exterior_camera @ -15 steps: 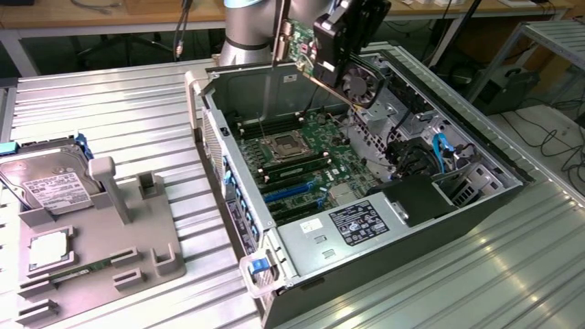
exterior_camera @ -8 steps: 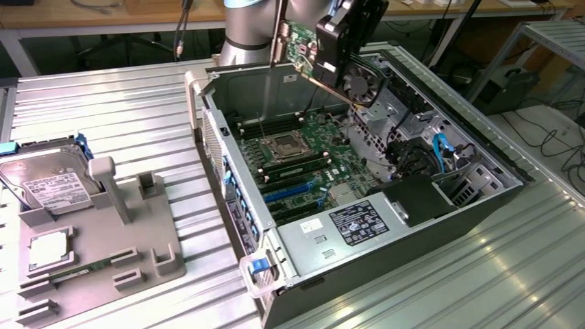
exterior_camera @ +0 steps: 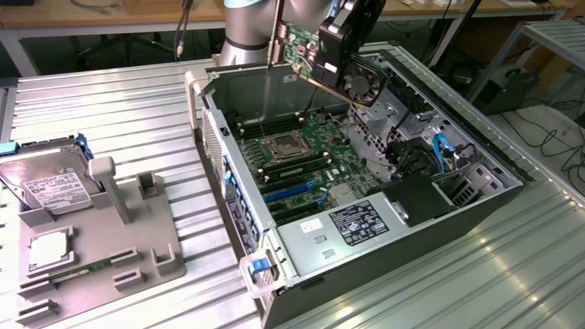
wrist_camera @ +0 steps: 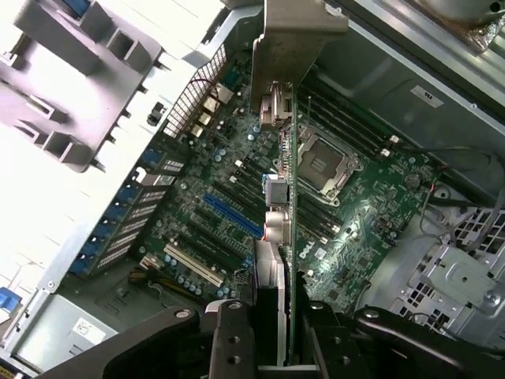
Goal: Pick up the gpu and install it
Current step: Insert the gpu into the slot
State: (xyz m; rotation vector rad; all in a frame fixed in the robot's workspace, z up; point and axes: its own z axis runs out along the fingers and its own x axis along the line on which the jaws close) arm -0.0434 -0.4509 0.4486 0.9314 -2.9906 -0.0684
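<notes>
While the claw [wrist_camera: 278, 335] is clamped down, its two black fingers [wrist_camera: 229, 339] are pinching the gpu [wrist_camera: 289, 197] from both sides, so the wrist view sees the card edge-on running straight out from between them, with the silver bracket [wrist_camera: 296, 39] at the far end. From the exterior view, the gpu [exterior_camera: 306, 44] hangs tilted in the air over the far end of the open computer case [exterior_camera: 429, 226], green board facing the exterior view's left and the black cooler with its round fan [exterior_camera: 363, 81] facing the right, not seated in anything. Below it the motherboard [wrist_camera: 355, 213] lies exposed in the case, with the CPU socket [wrist_camera: 323, 166] to one side of the card's edge and a long blue slot [wrist_camera: 233, 215] to the other. Further out, the case sits on a ribbed metal table [exterior_camera: 119, 103], and over on the exterior view's left there's a gray parts holder [exterior_camera: 119, 233] with a silver hard drive [exterior_camera: 51, 181] leaning in it, white label up, well apart from the case.
</notes>
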